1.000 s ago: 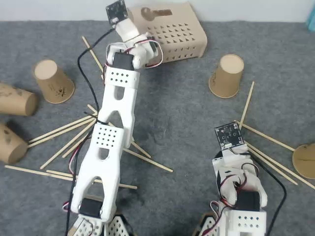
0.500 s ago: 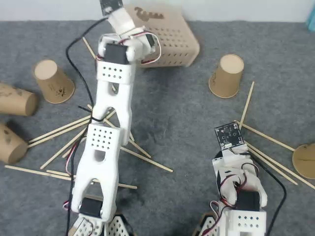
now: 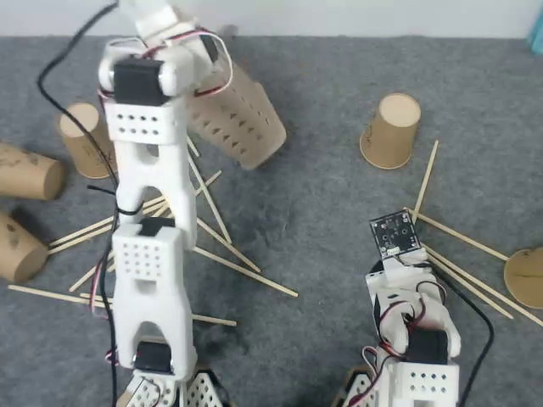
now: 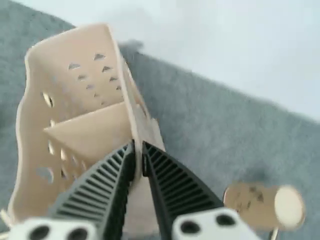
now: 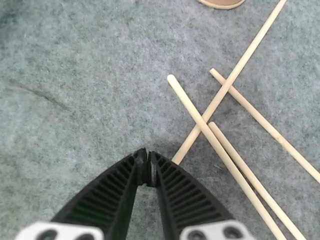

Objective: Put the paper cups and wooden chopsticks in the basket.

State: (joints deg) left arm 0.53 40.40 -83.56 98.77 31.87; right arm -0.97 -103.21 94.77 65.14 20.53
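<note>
The beige perforated basket [image 3: 240, 120] hangs tilted at the back of the grey carpet. My left gripper [image 4: 137, 151] is shut on its wall, one finger inside and one outside. Paper cups stand or lie around: one upside down at the right [image 3: 391, 130], one at the far right edge [image 3: 526, 276], and several at the left [image 3: 27, 172], one of them [image 3: 79, 136] partly behind the left arm. Wooden chopsticks lie scattered at the left [image 3: 242, 266] and at the right [image 3: 462, 271]. My right gripper [image 5: 148, 168] is shut and empty just above the carpet, beside crossed chopsticks [image 5: 227, 85].
The left arm [image 3: 148, 254] stretches from the near edge to the back over the left chopstick pile. A cup [image 4: 265, 202] stands upside down to the right of the basket in the left wrist view. The carpet between the two arms [image 3: 314, 212] has chopsticks from the left pile reaching into it.
The left arm has swung to the left with the basket in its gripper; the basket has shifted left and tipped over at an angle. The right arm has not moved.
</note>
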